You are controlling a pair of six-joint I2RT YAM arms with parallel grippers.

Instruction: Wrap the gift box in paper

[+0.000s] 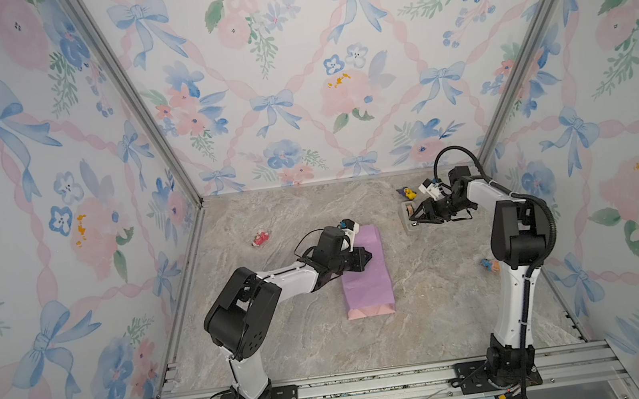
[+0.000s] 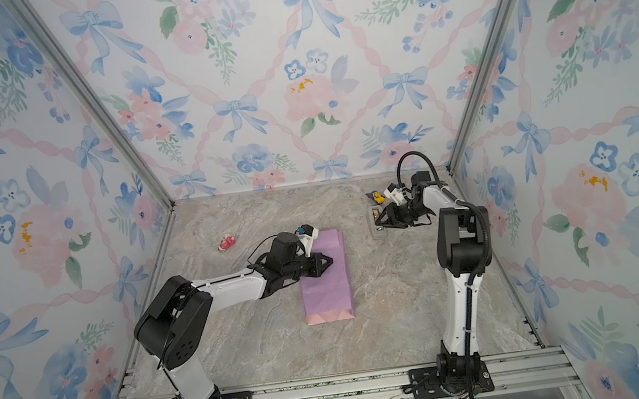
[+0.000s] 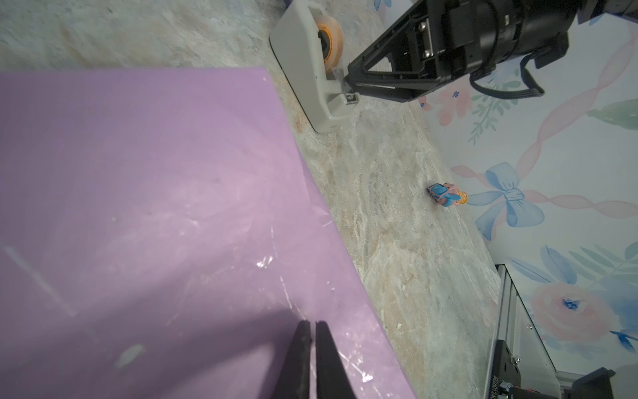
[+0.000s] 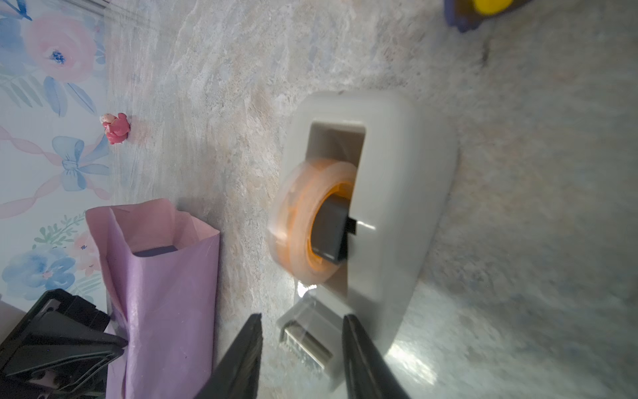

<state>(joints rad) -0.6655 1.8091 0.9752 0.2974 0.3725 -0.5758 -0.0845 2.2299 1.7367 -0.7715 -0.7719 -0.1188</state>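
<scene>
Nearest: the paper [image 1: 366,282], a thin sheet wrapped into a flat tube lying lengthwise on the marbled table [image 1: 307,344], lilac face out, glossy and faintly creased. Its near end is folded shut and shows pale pink triangles. The gift box [image 4: 155,251] sits inside, visible only as a navy sliver through the tube's open far mouth in the right wrist view. Left gripper [image 1: 369,258]: jaws closed, empty, tips bearing down on the tube's upper face. Blue-and-orange toy [image 1: 489,265]: off to the right, well apart. Farther: tape dispenser [image 4: 407,165], smooth grey moulded plastic with rounded corners, carrying a clear roll [image 4: 293,214] on an orange core. Right gripper [image 4: 302,319]: jaws apart, straddling the serrated cutter end, nothing pinched yet. Step judged: drawing tape for the seam. This is best done by closing on the free tab alone, pulling low and straight, then tearing across the teeth while the left tips pin the overlap. Far left: red toy [image 1: 260,238]. Farthest: yellow-and-purple toy [image 1: 407,193].
</scene>
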